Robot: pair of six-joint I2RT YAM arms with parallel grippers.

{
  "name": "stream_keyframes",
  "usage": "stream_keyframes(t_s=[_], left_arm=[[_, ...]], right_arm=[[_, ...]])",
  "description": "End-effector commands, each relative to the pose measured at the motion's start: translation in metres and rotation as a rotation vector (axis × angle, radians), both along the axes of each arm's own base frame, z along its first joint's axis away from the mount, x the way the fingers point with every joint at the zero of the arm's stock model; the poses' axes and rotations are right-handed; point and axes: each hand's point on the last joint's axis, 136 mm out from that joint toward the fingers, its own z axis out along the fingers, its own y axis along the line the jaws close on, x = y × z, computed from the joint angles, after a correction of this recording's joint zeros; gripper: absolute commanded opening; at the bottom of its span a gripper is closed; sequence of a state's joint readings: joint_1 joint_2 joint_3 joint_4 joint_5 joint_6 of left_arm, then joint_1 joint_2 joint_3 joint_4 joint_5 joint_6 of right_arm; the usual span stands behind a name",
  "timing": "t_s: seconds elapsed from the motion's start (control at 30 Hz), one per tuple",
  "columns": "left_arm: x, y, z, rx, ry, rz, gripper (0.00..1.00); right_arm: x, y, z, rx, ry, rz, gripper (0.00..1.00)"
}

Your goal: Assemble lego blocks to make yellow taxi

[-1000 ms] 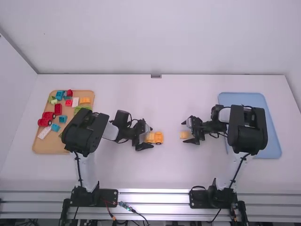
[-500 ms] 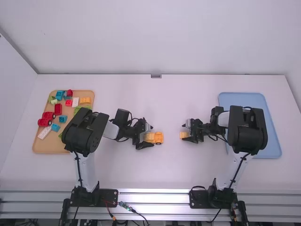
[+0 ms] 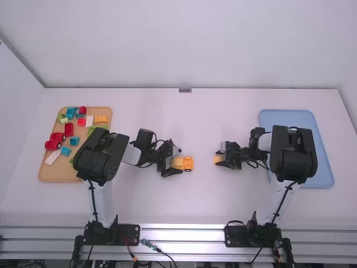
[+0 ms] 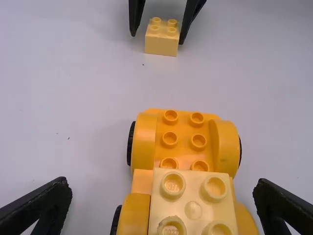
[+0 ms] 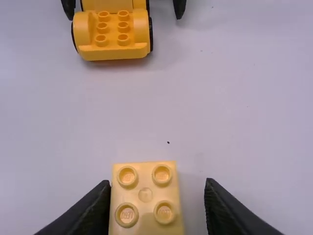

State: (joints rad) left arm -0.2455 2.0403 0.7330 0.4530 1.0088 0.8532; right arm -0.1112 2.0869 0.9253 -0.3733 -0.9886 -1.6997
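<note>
Evidently it's pick-up time; well inside the table's near edge [image 3: 184,221], the right pincer [image 5: 157,182], open round the loose block [image 5: 145,211], should close; the left pincer [image 4: 162,181] gapes astride the car [image 4: 184,131].

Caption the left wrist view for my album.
An orange wheeled base carries a pale yellow block; a second block sits beyond.

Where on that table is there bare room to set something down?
The widest bare patch is the far middle of the table, between the tan tray and blue tray. A smaller one parts the yellow car from the loose block. Crowded: the tan tray, with its bricks, and between the left hand's fingers, around the car.
</note>
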Motion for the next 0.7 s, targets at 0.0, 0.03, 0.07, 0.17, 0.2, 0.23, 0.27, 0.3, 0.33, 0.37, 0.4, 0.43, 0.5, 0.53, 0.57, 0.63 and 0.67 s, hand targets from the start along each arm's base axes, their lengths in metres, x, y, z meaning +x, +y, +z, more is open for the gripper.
stream_keyframes(t_s=[0.0, 0.03, 0.07, 0.17, 0.2, 0.23, 0.27, 0.3, 0.33, 0.37, 0.4, 0.43, 0.5, 0.53, 0.57, 0.63, 0.67], left_arm=[[-0.0056, 0.0007, -0.0042, -0.004, 0.018, -0.009, 0.99], [-0.0056, 0.0006, -0.0043, -0.004, 0.018, -0.009, 0.99], [-0.0066, -0.0006, -0.0043, -0.004, 0.018, -0.013, 0.99], [-0.0069, -0.0009, -0.0043, -0.004, 0.019, -0.015, 0.99], [-0.0069, -0.0009, -0.0043, -0.004, 0.018, -0.015, 0.99], [-0.0067, -0.0009, -0.0043, -0.004, 0.018, -0.014, 0.99], [-0.0067, -0.0009, -0.0043, -0.004, 0.018, -0.014, 0.99], [-0.0067, -0.0009, -0.0043, -0.004, 0.018, -0.014, 0.99], [-0.0068, -0.0009, -0.0043, -0.004, 0.019, -0.014, 0.99], [-0.0068, -0.0008, -0.0044, -0.004, 0.018, -0.014, 0.99], [-0.0067, -0.0008, -0.0044, -0.003, 0.018, -0.014, 0.99], [-0.0064, -0.0006, -0.0047, -0.001, 0.017, -0.013, 0.99], [-0.0059, -0.0004, -0.0052, 0.002, 0.015, -0.01, 0.99], [-0.0059, -0.0003, -0.0052, 0.002, 0.013, -0.012, 1.0], [-0.0056, 0.0001, -0.0053, 0.003, 0.013, -0.01, 0.99], [-0.0043, 0.0014, -0.0063, 0.009, 0.014, -0.002, 0.96], [-0.0031, 0.002, -0.0084, 0.023, 0.013, 0.007, 0.91]], right_arm=[[-0.0037, 0.0017, -0.0041, 0.013, 0.04, -0.01, 0.47], [-0.0026, 0.0015, -0.0045, 0.013, 0.043, -0.017, 0.47], [-0.0023, 0.0015, -0.0049, 0.013, 0.047, -0.023, 0.47], [-0.0011, 0.0014, -0.0059, 0.013, 0.053, -0.035, 0.42], [-0.0013, 0.0014, -0.0059, 0.013, 0.053, -0.035, 0.4], [-0.0018, 0.0015, -0.0058, 0.014, 0.055, -0.034, 0.39], [-0.002, 0.0015, -0.0056, 0.014, 0.056, -0.032, 0.38], [-0.002, 0.0015, -0.0054, 0.014, 0.058, -0.032, 0.38], [-0.002, 0.0015, -0.0051, 0.014, 0.061, -0.033, 0.38], [-0.0016, 0.0015, -0.0046, 0.014, 0.061, -0.032, 0.38], [-0.0016, 0.0014, -0.0043, 0.014, 0.063, -0.032, 0.39], [-0.0016, 0.0014, -0.0039, 0.014, 0.064, -0.031, 0.39], [-0.0007, 0.0013, -0.0019, 0.015, 0.076, -0.032, 0.39], [-0.0001, 0.0012, -0.0009, 0.015, 0.081, -0.033, 0.29], [0.0001, 0.0012, -0.0005, 0.015, 0.082, -0.033, 0.27], [0.0008, 0.0012, 0.0008, 0.016, 0.086, -0.032, 0.25], [0.0004, 0.0011, 0.0012, 0.016, 0.089, -0.03, 0.25]])
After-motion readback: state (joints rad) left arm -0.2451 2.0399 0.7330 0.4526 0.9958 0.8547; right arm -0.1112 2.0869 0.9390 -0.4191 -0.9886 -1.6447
